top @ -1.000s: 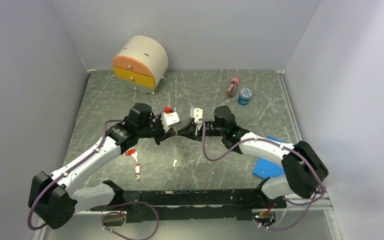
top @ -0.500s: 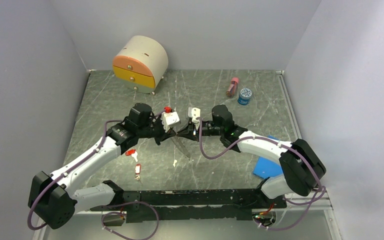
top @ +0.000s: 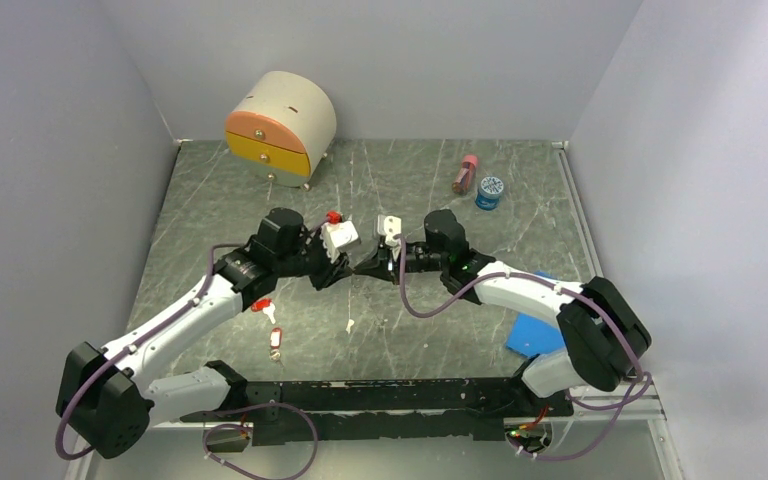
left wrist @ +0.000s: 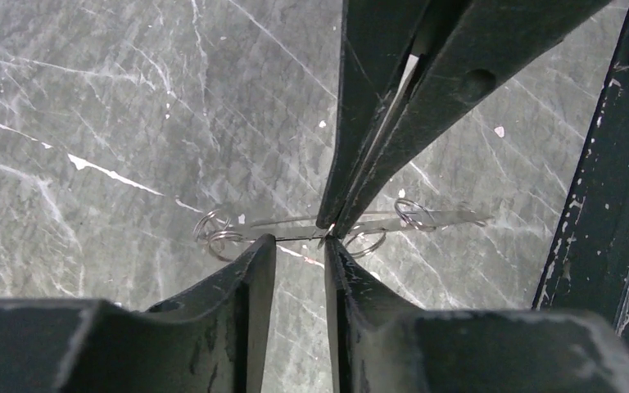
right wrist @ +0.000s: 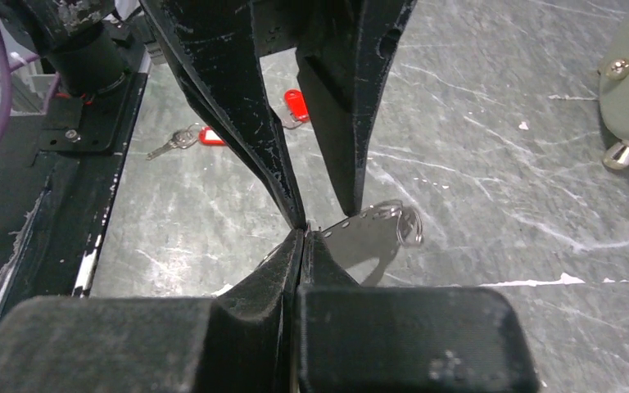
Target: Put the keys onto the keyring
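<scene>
- Right gripper (left wrist: 330, 229), coming in from the top of the left wrist view: fingers pressed flat together, pinching a thin metal plate at their tips
- I take that plate for the keyring (right wrist: 373, 218). It is seen almost edge-on, well above the table (top: 520, 250) at frame centre of the top view, with small split rings near it. I cannot tell whether those rings sit on it
- Left gripper (left wrist: 299, 241), bottom of the same view: narrow gap between its fingers, tips right up against the right one's, straddling the plate and not clamped on it
- Keys: one red-tagged key (top: 263, 305) and a second red-tagged key (top: 276, 340) lie loose on the table, left of centre and below the left arm, well apart from the ring
- Small red bit (top: 334, 217) on top of the left wrist: cannot tell if it is a key tag
- Small pale scrap (top: 350, 325) on the table below the grippers, unclear what it is
- Progress, as a judgement: ring is lifted and controlled, and at least two keys are not on it. No red tag shows hanging from the plate, so most threading is left
- Left to do: fetch each loose key and feed its ring onto the plate
- Drawer box (top: 280, 125), pink bottle (top: 465, 173) and blue-lidded jar (top: 489, 191) sit in the upper part of the frame, out of play
</scene>
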Controlling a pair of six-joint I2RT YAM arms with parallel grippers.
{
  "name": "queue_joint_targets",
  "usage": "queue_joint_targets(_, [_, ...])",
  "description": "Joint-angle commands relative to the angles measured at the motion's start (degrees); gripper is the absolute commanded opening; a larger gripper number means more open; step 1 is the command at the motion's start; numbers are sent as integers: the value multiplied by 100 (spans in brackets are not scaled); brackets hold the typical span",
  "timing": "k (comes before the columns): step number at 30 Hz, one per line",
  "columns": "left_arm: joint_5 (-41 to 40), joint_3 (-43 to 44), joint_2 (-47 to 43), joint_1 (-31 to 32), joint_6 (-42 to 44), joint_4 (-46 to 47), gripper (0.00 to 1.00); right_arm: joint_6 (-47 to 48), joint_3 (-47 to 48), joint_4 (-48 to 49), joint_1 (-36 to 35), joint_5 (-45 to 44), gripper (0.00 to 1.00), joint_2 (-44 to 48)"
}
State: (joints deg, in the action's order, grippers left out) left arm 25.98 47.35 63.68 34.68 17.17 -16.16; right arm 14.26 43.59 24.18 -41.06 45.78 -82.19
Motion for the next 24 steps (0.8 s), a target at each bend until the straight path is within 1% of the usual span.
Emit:
queue_joint_targets(1, [-9, -282, -139, -16, -285, 479, 35, -308, -148, 990, 8, 449, 0, 177])
queue_joint_targets(4, [23, -445, -207, -24, -344, 807, 42, -438, -272, 1277, 13, 584, 0, 185])
queue_joint_targets(6, [144, -495, -239, -28, -304, 948, 44, -556, -353, 1505, 17, 615, 0, 194])
queue_joint_targets(14, [654, -848, -517, -52, -104, 1428, 43, -1066, -679, 2462, 88, 626, 0, 303])
queue_joint_targets(17, [937, -1066, -735, -71, -114, 1815, 42, -1397, -891, 3172, 154, 673, 0, 305])
queue_joint_targets(21, [1124, -1360, -1070, -66, -153, 2311, 42, -2131, -1131, 4379, 259, 824, 0, 182])
queue_joint_targets(24, [1102, -1489, -1289, -66, -45, 2405, 42, -2311, -1174, 4764, 282, 882, 0, 127])
